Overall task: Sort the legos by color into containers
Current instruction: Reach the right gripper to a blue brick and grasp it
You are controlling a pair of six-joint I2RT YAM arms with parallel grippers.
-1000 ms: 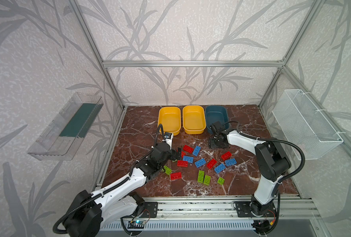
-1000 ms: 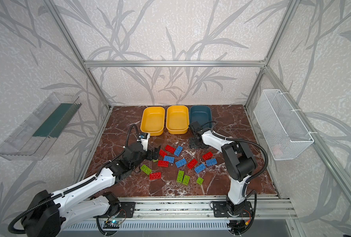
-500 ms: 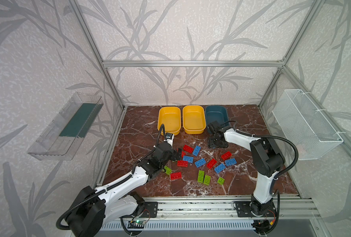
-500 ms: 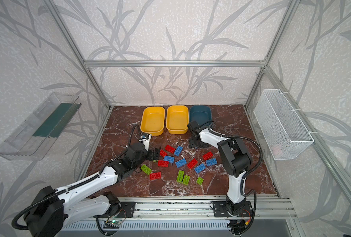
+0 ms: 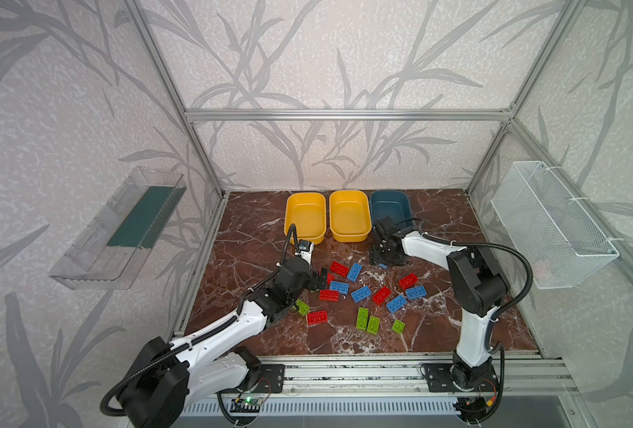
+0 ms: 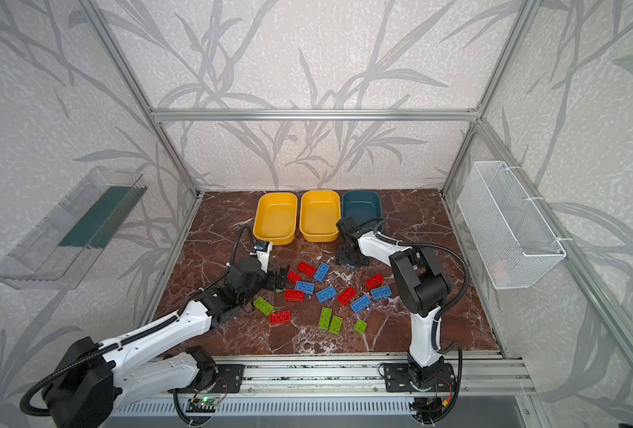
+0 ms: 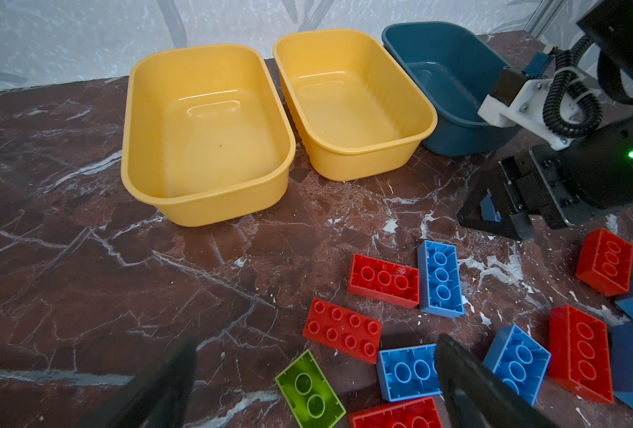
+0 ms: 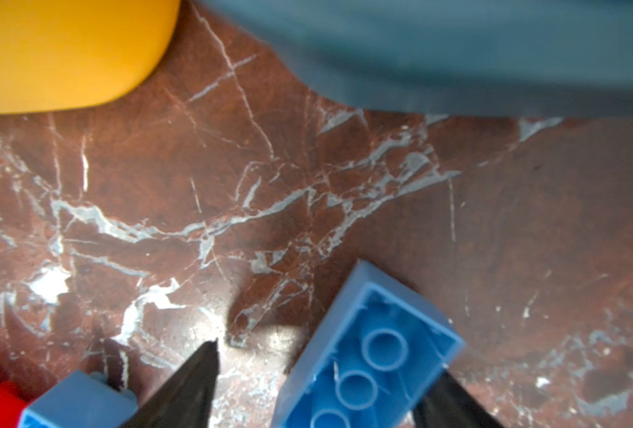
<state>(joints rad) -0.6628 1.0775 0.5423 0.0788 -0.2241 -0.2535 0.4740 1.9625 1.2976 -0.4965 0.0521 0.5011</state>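
Several red, blue and lime green legos lie scattered on the marble floor, among them a red one [image 5: 339,267] and a green pair [image 5: 366,320]. Two yellow containers [image 5: 305,216] [image 5: 349,215] and a dark blue one [image 5: 390,205] stand empty in a row at the back. My right gripper [image 5: 383,260] [image 8: 329,355] is low in front of the blue tub. It is open, with an upside-down blue brick [image 8: 366,355] between its fingers, one touching, the other apart. My left gripper [image 5: 320,283] [image 7: 318,389] stands wide open over a lime green brick [image 7: 309,391].
A clear plastic tray [image 5: 122,229] hangs on the left wall and a white wire mesh basket [image 5: 552,222] on the right wall. An aluminium rail [image 5: 344,370] runs along the front edge. In the left wrist view the right arm [image 7: 585,166] stands beside the pile.
My left gripper has stayed at the left edge of the brick pile. My right gripper has stayed in front of the dark blue tub, its jaws narrowing round the blue brick.
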